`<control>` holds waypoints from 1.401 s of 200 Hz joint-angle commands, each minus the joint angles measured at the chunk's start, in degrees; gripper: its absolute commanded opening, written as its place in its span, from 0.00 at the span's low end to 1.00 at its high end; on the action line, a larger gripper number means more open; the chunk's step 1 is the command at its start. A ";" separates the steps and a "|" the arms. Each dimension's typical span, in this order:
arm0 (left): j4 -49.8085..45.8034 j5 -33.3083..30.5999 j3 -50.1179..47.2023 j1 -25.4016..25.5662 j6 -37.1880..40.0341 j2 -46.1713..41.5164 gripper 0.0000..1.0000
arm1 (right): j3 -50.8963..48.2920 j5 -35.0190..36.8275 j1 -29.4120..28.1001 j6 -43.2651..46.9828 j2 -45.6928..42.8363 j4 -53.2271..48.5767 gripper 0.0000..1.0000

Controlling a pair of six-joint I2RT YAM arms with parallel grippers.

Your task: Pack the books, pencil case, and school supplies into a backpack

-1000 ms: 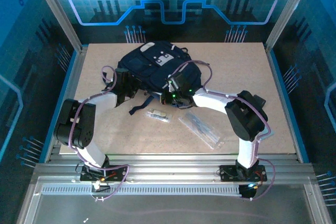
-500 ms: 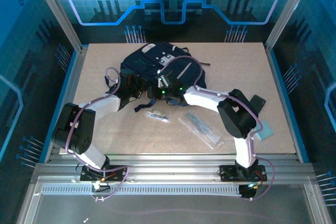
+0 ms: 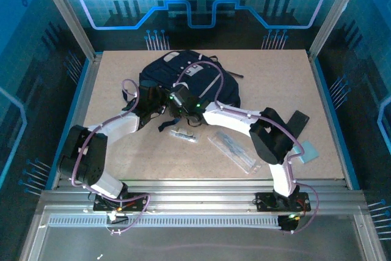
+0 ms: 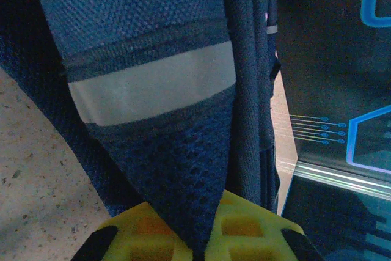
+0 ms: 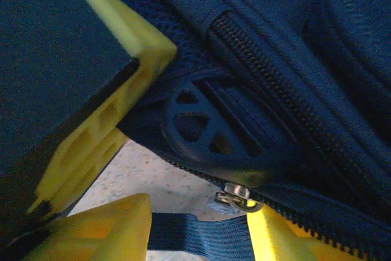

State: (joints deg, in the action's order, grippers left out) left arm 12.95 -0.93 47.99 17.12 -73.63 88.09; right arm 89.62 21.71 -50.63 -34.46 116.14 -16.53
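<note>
The navy backpack (image 3: 195, 77) lies at the back middle of the table. My left gripper (image 4: 211, 212) is shut on a fold of its mesh fabric, below the pale stripe (image 4: 153, 90); it sits at the bag's near-left edge (image 3: 151, 99). My right gripper (image 3: 176, 103) is just right of it at the near edge. It is open (image 5: 198, 212), with a blue strap (image 5: 195, 236) lying loose between the fingers and the metal zipper pull (image 5: 235, 198) just ahead. The pencil case (image 3: 233, 152) and the school supplies (image 3: 183, 134) lie on the table. The books are out of view.
A dark flat object (image 3: 298, 121) and a pale blue one (image 3: 307, 151) lie at the table's right, beside the right arm's elbow. A round black rubber patch (image 5: 201, 126) sits above the zipper. The left gripper's yellow finger (image 5: 122, 90) stands close at the right wrist view's upper left.
The right gripper has opened and moved left along the backpack's near edge, close to the left gripper. The left gripper, still shut on the fabric, has shifted slightly right; the bag has shifted.
</note>
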 commanded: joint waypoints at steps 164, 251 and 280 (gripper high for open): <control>4.34 1.07 -1.32 5.11 -2.66 -6.58 0.00 | -3.71 10.18 5.38 -12.71 -1.45 2.78 0.00; 3.45 0.71 2.94 2.67 2.34 -2.46 0.00 | -6.92 -17.74 11.85 -5.27 -6.31 -1.22 0.00; 4.61 1.08 3.14 0.13 3.48 0.15 0.00 | -9.14 -30.67 15.33 -6.26 -6.07 -4.38 0.00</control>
State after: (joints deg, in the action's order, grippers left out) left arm 13.76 -2.42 48.42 19.59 -73.08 87.85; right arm 82.70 -0.51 -40.95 -40.88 110.15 -15.11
